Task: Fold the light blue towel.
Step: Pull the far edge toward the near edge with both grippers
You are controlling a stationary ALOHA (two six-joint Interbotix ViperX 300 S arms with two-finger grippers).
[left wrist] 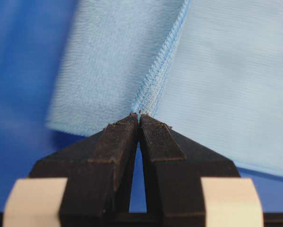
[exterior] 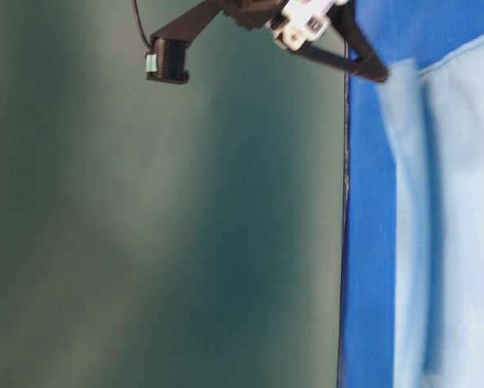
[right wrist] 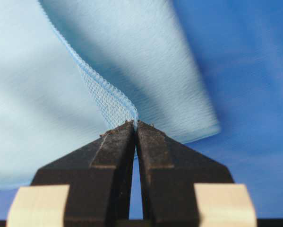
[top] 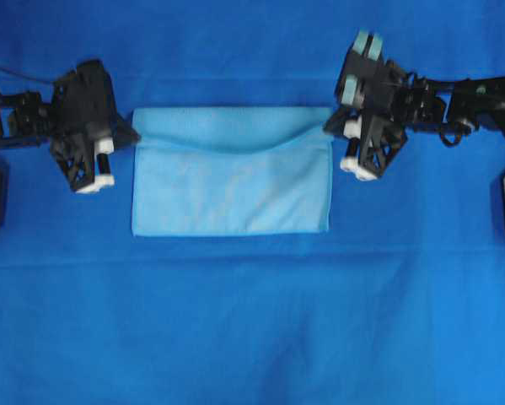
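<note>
Pale light blue towel (top: 232, 181) spans between left claw (left wrist: 139, 115) and right claw (right wrist: 134, 122), each pinching a corner.

no readable text, labels, brands or numbers anywhere

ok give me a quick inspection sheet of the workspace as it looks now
surface: royal-blue table cloth covers the table, lightly creased.
job's things: light blue towel lies folded over, the upper layer's edge sagging in a curve between the two grippers.
clutter: nothing seen.
grippers: left gripper shut on the towel's stitched hem at its left end; right gripper shut on the hem at its right end.
cables: a black cable loops near the arm in the table-level view; wiring also runs along the right arm.
surroundings: dark green backdrop beyond the table edge.
</note>
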